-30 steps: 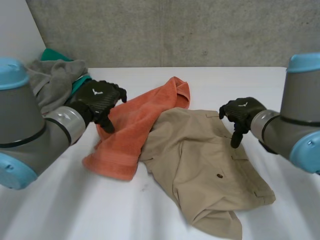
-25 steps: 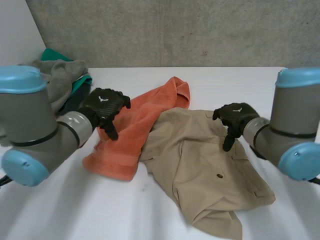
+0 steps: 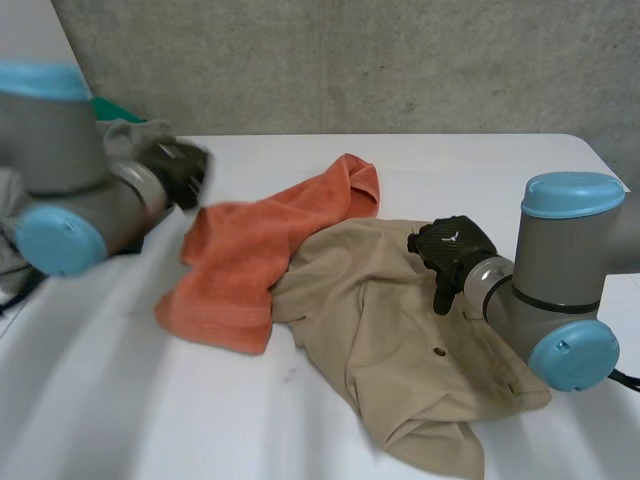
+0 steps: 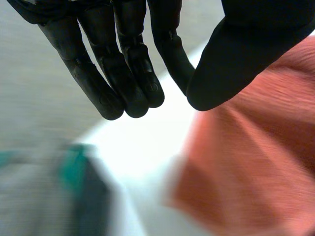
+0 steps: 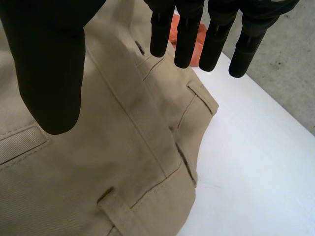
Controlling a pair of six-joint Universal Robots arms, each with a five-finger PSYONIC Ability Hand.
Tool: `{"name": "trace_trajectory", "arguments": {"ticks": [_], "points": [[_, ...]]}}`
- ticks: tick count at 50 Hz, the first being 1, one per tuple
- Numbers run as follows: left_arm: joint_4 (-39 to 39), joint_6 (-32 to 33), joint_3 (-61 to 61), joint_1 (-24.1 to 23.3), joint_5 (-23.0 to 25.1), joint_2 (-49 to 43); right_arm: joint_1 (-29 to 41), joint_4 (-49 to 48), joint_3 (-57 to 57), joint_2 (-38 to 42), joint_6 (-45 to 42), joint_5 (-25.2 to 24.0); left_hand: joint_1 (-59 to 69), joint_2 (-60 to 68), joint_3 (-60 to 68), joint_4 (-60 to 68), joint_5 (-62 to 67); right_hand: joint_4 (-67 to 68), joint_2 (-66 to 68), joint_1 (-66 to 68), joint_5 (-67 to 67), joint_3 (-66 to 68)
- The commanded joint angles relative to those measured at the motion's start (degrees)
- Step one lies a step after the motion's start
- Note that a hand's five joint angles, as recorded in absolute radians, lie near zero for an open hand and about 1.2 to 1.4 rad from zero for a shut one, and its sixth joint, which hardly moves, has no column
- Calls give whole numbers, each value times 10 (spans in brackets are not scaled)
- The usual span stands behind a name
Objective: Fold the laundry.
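Note:
An orange towel lies crumpled on the white table, left of centre. Its right edge lies under rumpled khaki trousers. My left hand hovers off the towel's far left corner, close to the clothes pile. In the left wrist view its fingers are drawn in against the thumb with nothing between them, and the towel lies beside the thumb. My right hand hangs open over the trousers' waistband, where the belt loops are, with fingers straight.
A pile of grey and green clothes sits at the table's back left corner, just behind my left hand, and appears in the left wrist view. A concrete wall runs along the far edge. Bare table borders the waistband.
My left arm has swung back and left, away from the towel's middle toward the clothes pile; the towel's left side shifted left. My right hand moved a little left over the trousers.

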Motion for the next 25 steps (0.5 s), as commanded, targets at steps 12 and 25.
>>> {"name": "trace_trajectory", "arguments": {"ticks": [12, 25], "points": [[34, -55, 170, 145, -14, 11, 15, -3, 3, 0, -27, 1, 24, -12, -5, -11, -2, 7, -4, -1, 19, -1], [-7, -31, -57, 41, 181, 6, 15, -8, 6, 6, -50, 7, -529, -565, -558, -564, -555, 4, -7, -4, 16, -5]]}}
